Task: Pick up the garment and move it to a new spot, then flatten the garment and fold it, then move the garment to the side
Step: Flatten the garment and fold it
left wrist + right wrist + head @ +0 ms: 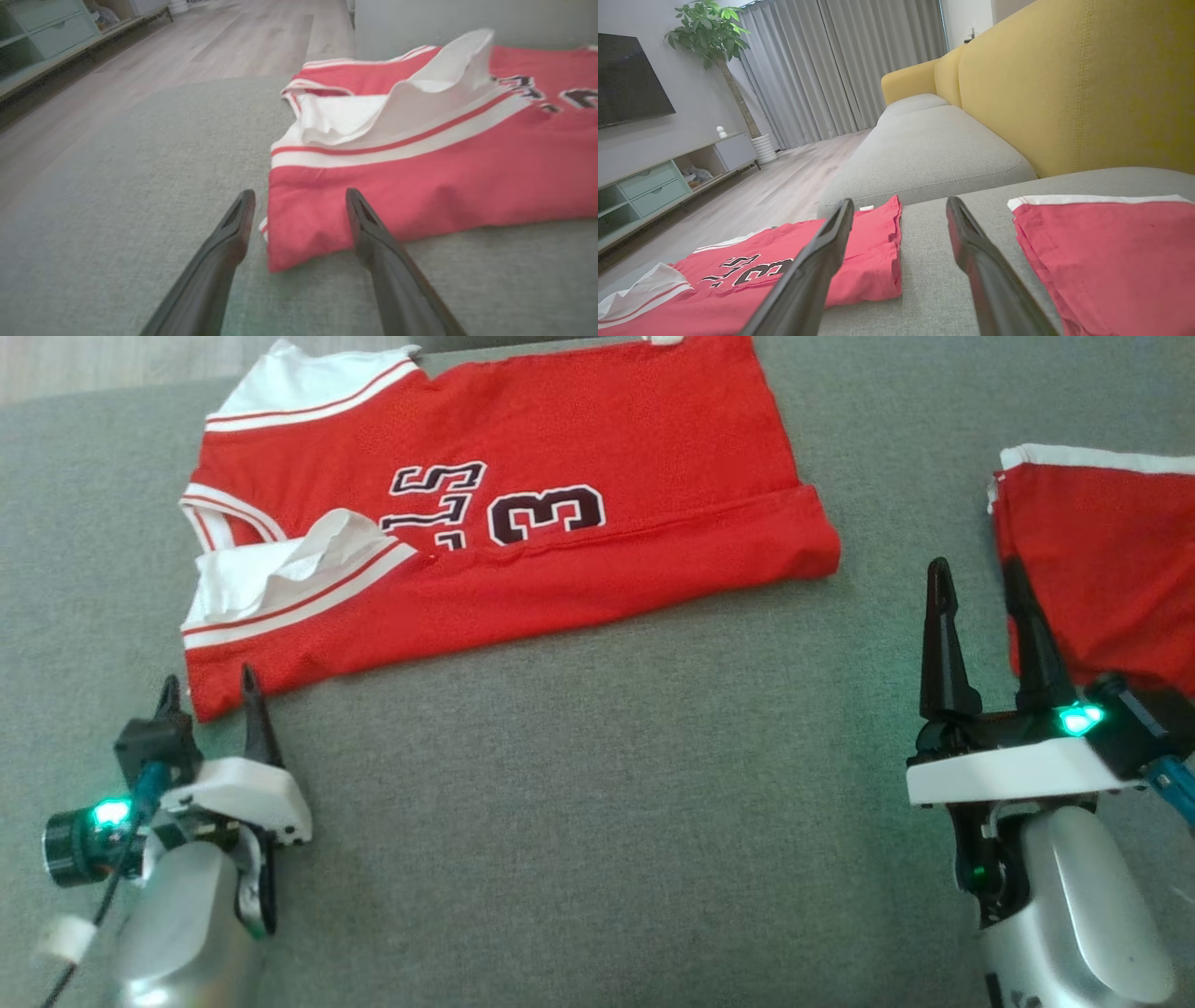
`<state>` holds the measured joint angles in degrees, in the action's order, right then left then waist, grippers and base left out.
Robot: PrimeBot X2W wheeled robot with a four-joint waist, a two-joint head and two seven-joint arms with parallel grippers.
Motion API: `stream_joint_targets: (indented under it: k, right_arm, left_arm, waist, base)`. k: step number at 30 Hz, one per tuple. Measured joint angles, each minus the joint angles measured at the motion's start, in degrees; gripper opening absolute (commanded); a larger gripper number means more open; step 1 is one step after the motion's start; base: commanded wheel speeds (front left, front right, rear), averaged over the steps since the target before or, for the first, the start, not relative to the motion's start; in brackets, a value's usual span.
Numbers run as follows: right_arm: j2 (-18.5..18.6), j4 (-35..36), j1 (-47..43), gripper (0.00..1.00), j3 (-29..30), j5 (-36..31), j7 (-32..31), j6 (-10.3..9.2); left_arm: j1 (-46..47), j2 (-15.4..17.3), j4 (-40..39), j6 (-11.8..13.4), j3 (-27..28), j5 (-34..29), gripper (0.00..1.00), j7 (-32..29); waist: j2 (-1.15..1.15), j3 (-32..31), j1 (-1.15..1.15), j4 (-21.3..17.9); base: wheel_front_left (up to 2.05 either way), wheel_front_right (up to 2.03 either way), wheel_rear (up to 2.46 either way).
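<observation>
- Cushion (pixel 597 821) fabric lies bare and grey on the near side of the jersey (pixel 607 429), a broad open stretch between the two grippers.
- At the jersey's near corner stands the left gripper (pixel 209 677), fingers apart and empty, with the corner lying between them.
- Off the jersey's hem end, the right gripper (pixel 976 567) is spread and empty, just beside a second red garment (pixel 1102 569).
- The jersey lies partly folded, its far edge at the cushion's edge.
- Past its sleeve end is wooden floor (pixel 210 42).
- Past its hem end is a yellow backrest (pixel 1064 84).
</observation>
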<state>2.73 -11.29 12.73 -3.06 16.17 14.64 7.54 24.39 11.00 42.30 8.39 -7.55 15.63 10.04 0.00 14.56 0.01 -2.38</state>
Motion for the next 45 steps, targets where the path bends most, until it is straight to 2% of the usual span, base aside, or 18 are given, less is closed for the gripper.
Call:
stream_joint_targets:
  k: [3,9,15,16,17,22,25,30,34,40,45]
  right_arm:
    - [0.0,0.02,0.16,1.0,0.08,0.0,0.0,0.0]
    - [0.0,0.51,1.07,1.0,0.24,0.0,0.0,0.0]
    - [0.02,-0.2,1.06,1.0,0.01,-0.45,0.0,0.0]
    - [0.02,-0.22,1.06,1.0,-0.05,-0.45,0.0,0.0]
    - [0.02,-0.25,1.06,1.0,-0.05,-0.44,0.0,0.0]
    - [0.02,-0.6,1.04,1.0,0.2,-0.15,0.0,0.0]
    - [0.02,-3.43,1.07,1.0,0.04,-1.35,0.0,0.0]
    - [0.03,-10.95,3.92,1.0,-0.44,-4.74,-3.49,0.0]
    - [0.05,-17.12,10.46,1.0,-0.54,-3.47,-8.13,0.0]
    - [0.15,-30.07,18.98,1.0,0.3,-2.03,-13.07,0.0]
    - [0.27,-41.06,24.86,1.0,1.43,-5.14,-14.68,0.0]
  left_arm:
    - [1.4,0.74,3.42,0.18,-0.3,-0.04,1.0,-2.66]
    - [3.78,1.35,6.05,-0.03,-0.38,-0.04,1.0,-3.77]
    - [6.09,2.42,9.58,-2.7,-2.04,-0.07,1.0,-5.56]
    - [6.47,2.57,10.0,-2.99,-2.12,-0.07,0.48,-5.78]
    - [6.8,2.65,10.48,-3.72,-2.27,-0.07,0.01,-5.92]
    - [7.05,2.31,11.0,-4.87,-2.59,0.36,0.0,-3.97]
    - [6.71,1.94,8.4,-4.88,-2.54,1.0,0.0,0.86]
    - [6.77,1.77,1.1,-5.44,-3.36,0.26,0.0,3.54]
    - [6.74,1.79,-2.91,-5.44,-3.81,-0.09,0.0,3.92]
    - [6.03,1.46,-5.66,-5.46,-5.69,-1.07,0.0,4.0]
    - [4.91,0.91,-6.25,-5.68,-7.11,-1.08,0.0,4.0]
  waist:
    - [0.0,0.45,0.0,-0.56]
    - [0.0,0.81,0.0,-1.18]
    - [0.0,0.94,-0.01,-1.28]
    - [0.0,0.92,-0.01,-1.35]
    - [0.0,0.83,-0.01,-1.43]
    - [0.0,-0.16,-0.01,-1.32]
    - [0.0,-0.89,-0.01,-0.6]
    - [0.0,-1.28,-0.01,0.85]
    - [0.0,-1.05,-0.01,1.94]
    - [0.0,-0.77,0.0,3.79]
    - [0.0,-0.49,0.0,5.35]
  base:
    - [0.0,0.0,0.0]
    - [0.0,0.0,0.0]
    - [0.0,0.0,0.0]
    - [0.0,0.0,0.0]
    - [0.0,0.0,0.0]
    - [0.0,0.0,0.0]
    - [0.0,0.0,0.0]
    - [0.0,0.0,0.0]
    - [0.0,0.0,0.0]
    - [0.0,0.0,0.0]
    - [0.0,0.0,0.0]
